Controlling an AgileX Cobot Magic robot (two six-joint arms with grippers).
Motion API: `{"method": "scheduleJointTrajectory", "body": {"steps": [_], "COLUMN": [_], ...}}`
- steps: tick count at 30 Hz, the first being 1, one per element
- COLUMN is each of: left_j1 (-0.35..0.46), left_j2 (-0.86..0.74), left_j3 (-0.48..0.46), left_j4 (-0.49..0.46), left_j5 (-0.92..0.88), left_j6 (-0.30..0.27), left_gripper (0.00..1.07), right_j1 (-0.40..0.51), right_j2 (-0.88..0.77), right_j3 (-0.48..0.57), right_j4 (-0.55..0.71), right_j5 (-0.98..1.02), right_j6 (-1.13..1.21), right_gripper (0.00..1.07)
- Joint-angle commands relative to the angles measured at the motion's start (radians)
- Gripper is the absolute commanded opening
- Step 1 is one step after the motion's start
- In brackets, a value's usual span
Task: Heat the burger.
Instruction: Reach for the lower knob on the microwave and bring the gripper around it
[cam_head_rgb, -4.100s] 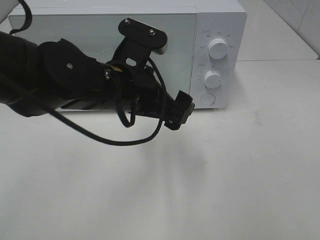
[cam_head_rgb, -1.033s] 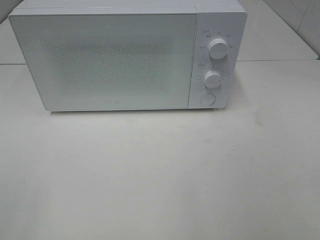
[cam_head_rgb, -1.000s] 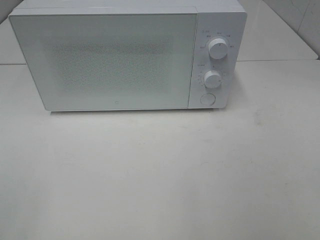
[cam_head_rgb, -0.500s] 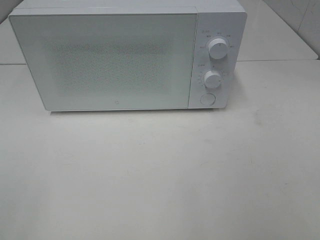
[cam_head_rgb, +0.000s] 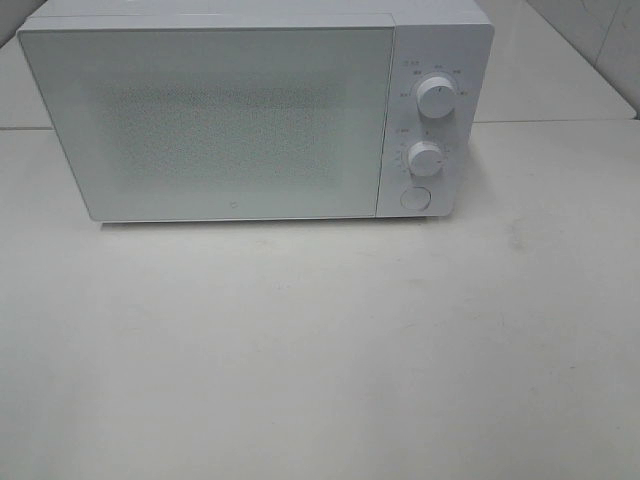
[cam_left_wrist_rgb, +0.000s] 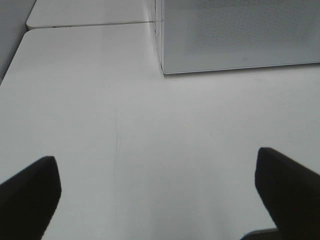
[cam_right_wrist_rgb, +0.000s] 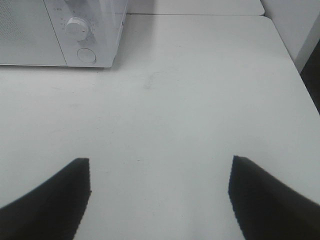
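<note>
The burger is out of view in every frame. A white microwave (cam_head_rgb: 250, 110) stands at the back of the table with its door shut; its two dials (cam_head_rgb: 436, 96) and round button (cam_head_rgb: 415, 198) sit on its right panel. Neither arm shows in the exterior view. My left gripper (cam_left_wrist_rgb: 157, 187) hovers open over bare table, facing the microwave's (cam_left_wrist_rgb: 240, 35) lower left corner, with nothing between its fingers. My right gripper (cam_right_wrist_rgb: 160, 192) is open too, empty, over the table in front of and to the right of the microwave (cam_right_wrist_rgb: 60, 30).
The white table (cam_head_rgb: 320, 350) stretches in front of the microwave. Its right edge (cam_right_wrist_rgb: 300, 75) and a dark gap beyond show in the right wrist view. A seam between table sections (cam_left_wrist_rgb: 90, 24) runs behind the left side.
About four seconds ago the left arm reached across the microwave's front; it has since withdrawn from the exterior view. Over the last second nothing has visibly changed.
</note>
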Motion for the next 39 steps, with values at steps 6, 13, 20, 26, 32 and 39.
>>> {"method": "scheduleJointTrajectory", "body": {"steps": [6,13,20,26,32,39], "left_j1": [0.002,0.002,0.002,0.002,0.002,0.002], "left_j2": [-0.016,-0.016,-0.016,-0.016,-0.016,-0.016], "left_j3": [0.003,0.003,0.003,0.003,0.003,0.003], "left_j4": [-0.008,-0.008,-0.008,-0.008,-0.008,-0.008], "left_j5": [-0.002,-0.002,-0.002,-0.002,-0.002,-0.002], "left_j6": [0.003,0.003,0.003,0.003,0.003,0.003], "left_gripper": [0.98,0.98,0.98,0.98,0.98,0.98], "right_j1": [-0.007,-0.007,-0.007,-0.007,-0.007,-0.007], "right_j2": [-0.030,-0.030,-0.030,0.023,0.125,0.259], "right_j3": [0.000,0.000,0.000,-0.034,-0.035,-0.035], "right_j4": [-0.001,-0.001,0.000,0.026,0.052,0.052], "right_j5": [0.002,0.002,-0.001,-0.034,-0.169,-0.332], "right_j6": [-0.006,-0.006,-0.005,-0.002,-0.002,-0.002], "right_gripper": [0.76,0.76,0.76,0.76,0.76,0.76]}}
